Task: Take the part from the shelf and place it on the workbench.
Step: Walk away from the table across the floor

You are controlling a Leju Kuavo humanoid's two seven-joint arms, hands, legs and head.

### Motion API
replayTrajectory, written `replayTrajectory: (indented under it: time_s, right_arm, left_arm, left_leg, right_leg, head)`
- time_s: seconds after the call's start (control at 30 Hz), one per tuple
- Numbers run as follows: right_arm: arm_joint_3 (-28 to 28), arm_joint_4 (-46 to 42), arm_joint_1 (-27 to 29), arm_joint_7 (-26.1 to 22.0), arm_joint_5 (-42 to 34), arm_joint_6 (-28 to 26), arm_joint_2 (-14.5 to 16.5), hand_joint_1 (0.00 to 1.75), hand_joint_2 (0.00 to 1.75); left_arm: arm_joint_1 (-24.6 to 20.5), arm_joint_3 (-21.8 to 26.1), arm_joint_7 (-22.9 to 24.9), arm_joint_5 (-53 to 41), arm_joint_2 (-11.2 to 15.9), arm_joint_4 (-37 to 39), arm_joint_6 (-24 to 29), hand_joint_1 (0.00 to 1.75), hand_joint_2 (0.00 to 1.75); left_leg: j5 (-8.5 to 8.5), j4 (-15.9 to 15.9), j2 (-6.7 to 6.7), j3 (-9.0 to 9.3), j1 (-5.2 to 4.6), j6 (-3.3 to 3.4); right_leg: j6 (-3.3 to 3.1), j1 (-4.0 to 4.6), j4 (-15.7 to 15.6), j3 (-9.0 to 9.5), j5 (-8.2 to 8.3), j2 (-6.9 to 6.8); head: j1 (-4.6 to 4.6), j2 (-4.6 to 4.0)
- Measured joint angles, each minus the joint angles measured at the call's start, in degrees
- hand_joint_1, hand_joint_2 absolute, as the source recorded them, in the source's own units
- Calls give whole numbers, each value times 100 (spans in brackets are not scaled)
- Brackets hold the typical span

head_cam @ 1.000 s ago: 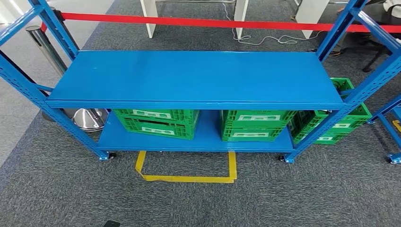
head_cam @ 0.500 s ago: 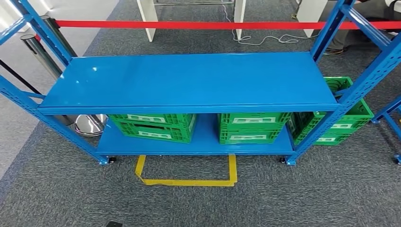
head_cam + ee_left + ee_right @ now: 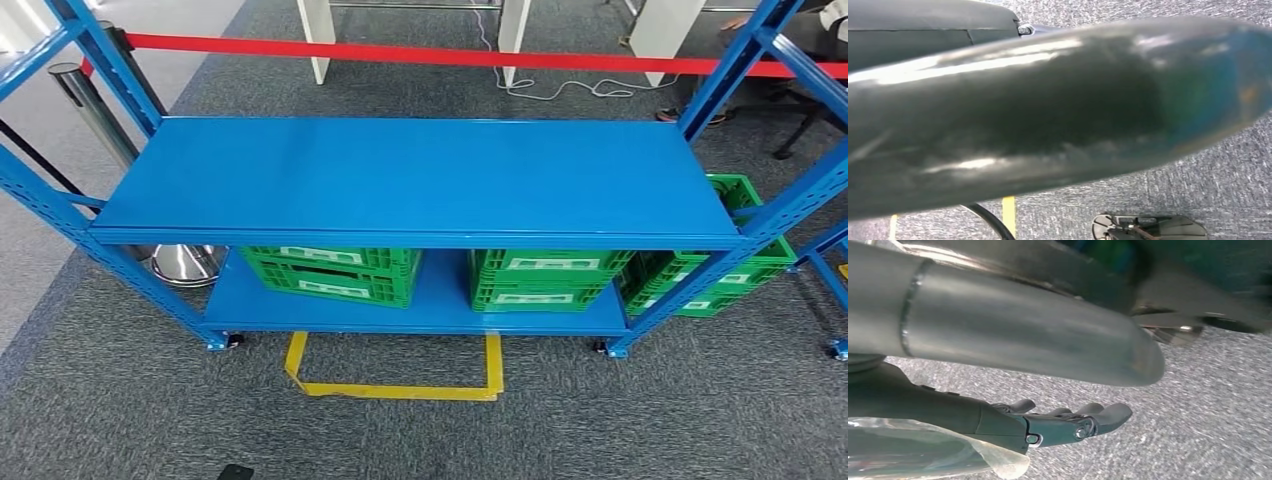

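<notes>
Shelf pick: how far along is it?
The shelf holds green crates on its lower level, contents hidden. The right hand hangs over carpet with clear film beside it; whether it holds a part is unclear. This fits pre-pickup or carrying.

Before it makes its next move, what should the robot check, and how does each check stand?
1. Shelf straight ahead: ok.
2. Part spotted: cannot tell; top board bare, green crates below hide their contents.
3. Right hand free: cannot tell; fingers stretched out above carpet, clear plastic beside the palm.
4. Yellow floor marking before the shelf: ok.
5. Workbench located: cannot tell.
</notes>
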Motion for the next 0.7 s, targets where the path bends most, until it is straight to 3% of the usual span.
replayTrajectory:
  time_s: [0.03, 0.07, 0.13, 0.2, 0.37, 0.43, 0.5, 0.53, 0.57, 0.63, 0.67, 0.7]
  right_arm:
    - [0, 0, 10, 2, -1, 1, 0, 0, 0]
    - [0, 0, 18, 4, -1, 1, 0, 0, 0]
    - [0, 0, 19, 5, -3, 2, -2, 0, 0]
    - [0, 1, 5, 9, -7, 16, -5, 0, 0]
    - [0, 0, 14, 24, -13, 45, -11, 0, 0]
    - [0, 0, 11, 26, -17, 60, -11, 0, 0]
    - [-1, 0, 8, 27, -26, 73, -11, 0, 0]
    - [-1, 0, 10, 28, -29, 75, -12, 0, 0]
    - [-2, 0, 12, 28, -30, 76, -13, 0, 0]
    - [-2, 1, 14, 28, -30, 79, -12, 0, 0]
    - [-2, 2, 12, 28, -30, 81, -11, 0, 0]
    - [-2, 2, 8, 30, -30, 83, -11, 0, 0]
  left_arm:
    - [5, 0, 0, 0, -1, 0, -1, 0, 0]
    - [10, 0, 0, 0, -1, 0, -1, 0, 0]
    - [18, 0, 0, 0, -4, 0, -3, 0, 0]
    - [9, 0, 0, 0, -7, 0, -7, 0, 0]
    - [-9, 0, 0, 0, -5, 0, -17, 0, 0]
    - [-10, 0, 0, 0, -3, 0, -20, 0, 0]
    - [-1, 0, 0, 0, -3, 0, -23, 0, 0]
    - [8, 0, 0, 0, -3, 0, -24, 0, 0]
    - [17, 0, 0, 0, -3, 0, -25, 0, 0]
    - [23, 0, 0, 0, -2, 0, -25, 0, 0]
    - [22, 1, 0, 0, -2, 0, -26, 0, 0]
    - [15, 2, 0, 0, -2, 0, -27, 0, 0]
  left_leg:
    - [-22, 1, -2, 22, -3, 5]
    - [-48, 2, -6, 55, -3, 4]
    - [-113, 4, -12, 140, -3, -21]
    - [-182, 22, -14, 191, -22, -78]
    - [-326, 167, -8, 178, -26, -210]
    - [-583, 754, -3, -101, -6, -273]
    - [-801, 1501, -2, -534, 17, -308]
    - [-773, 1683, -2, -676, 27, -315]
    - [-619, 1638, -1, -715, 35, -314]
    - [-104, 1000, 2, -533, 44, -293]
    - [71, 655, 4, -405, 35, -277]
    - [142, 396, 7, -300, 23, -252]
  right_leg:
    - [5, -1, 113, -119, 62, 0]
    - [6, -2, 10, -130, 235, -1]
    - [-12, -2, -677, 125, 705, -2]
    - [-56, 6, -1266, 409, 898, 3]
    - [-203, -6, -1434, 568, 820, 5]
    - [-260, -19, -1451, 635, 784, -9]
    - [-287, -19, -1451, 695, 729, -13]
    - [-287, -18, -1451, 733, 697, -8]
    - [-284, -19, -1451, 782, 663, -2]
    - [-255, -20, -1452, 883, 579, 8]
    - [-224, -12, -1451, 914, 532, 9]
    - [-190, -6, -1453, 926, 492, 8]
  head:
    - [0, 0]
    - [0, 0]
    - [1, 0]
    - [-3, 0]
    - [-40, 0]
    - [-61, 0]
    - [-68, 0]
    - [-69, 0]
    - [-70, 0]
    - [-72, 0]
    - [-72, 0]
    - [-73, 0]
